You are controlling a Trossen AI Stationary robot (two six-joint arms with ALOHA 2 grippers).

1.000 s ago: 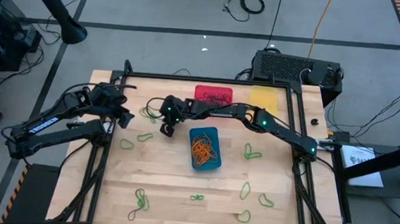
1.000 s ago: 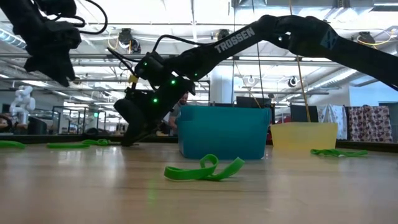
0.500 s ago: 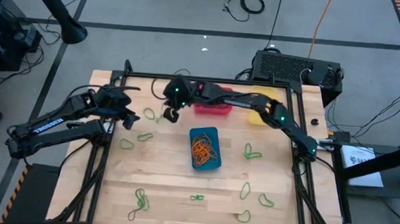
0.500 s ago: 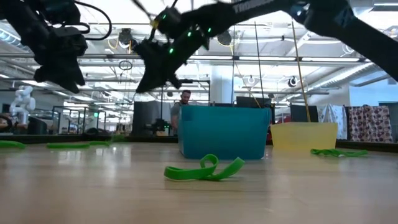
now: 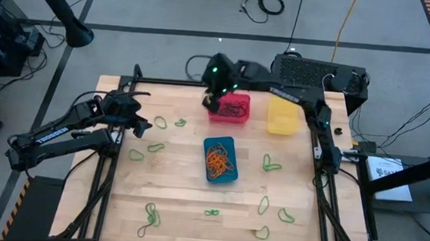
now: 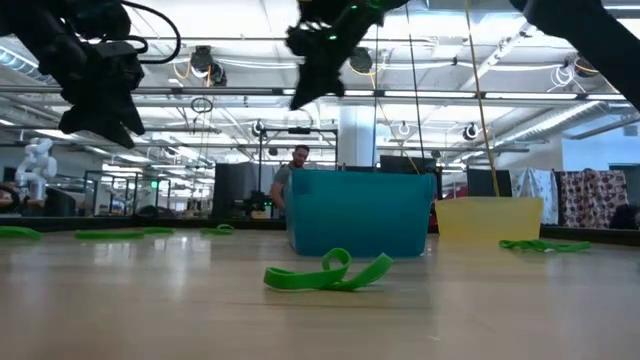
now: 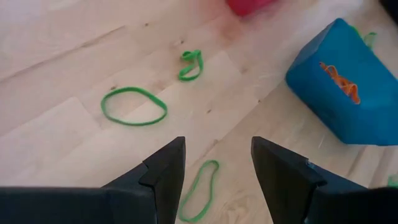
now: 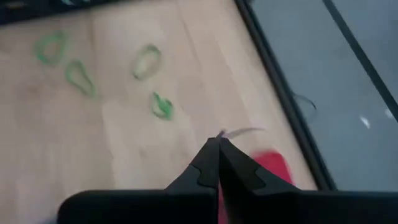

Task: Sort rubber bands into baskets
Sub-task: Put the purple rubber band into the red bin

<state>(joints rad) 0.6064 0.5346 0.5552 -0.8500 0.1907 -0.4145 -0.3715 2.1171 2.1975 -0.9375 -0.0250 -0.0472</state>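
1. Three baskets stand on the table (image 5: 178, 209): red basket (image 5: 231, 109), yellow basket (image 5: 282, 114), blue basket (image 5: 221, 159) holding orange bands (image 5: 219, 162).
2. About eleven green rubber bands (image 5: 272, 166) lie loose, spread wide across the table.
3. The right gripper (image 5: 210, 99) hangs at the red basket's far-left edge, fingers pressed together on a thin dark strand (image 8: 239, 131).
4. The left gripper (image 5: 140, 125) hovers near the table's left side, fingers apart, holding nothing.

Bright, even overhead light, soft shadows; the right wrist view is motion-blurred.
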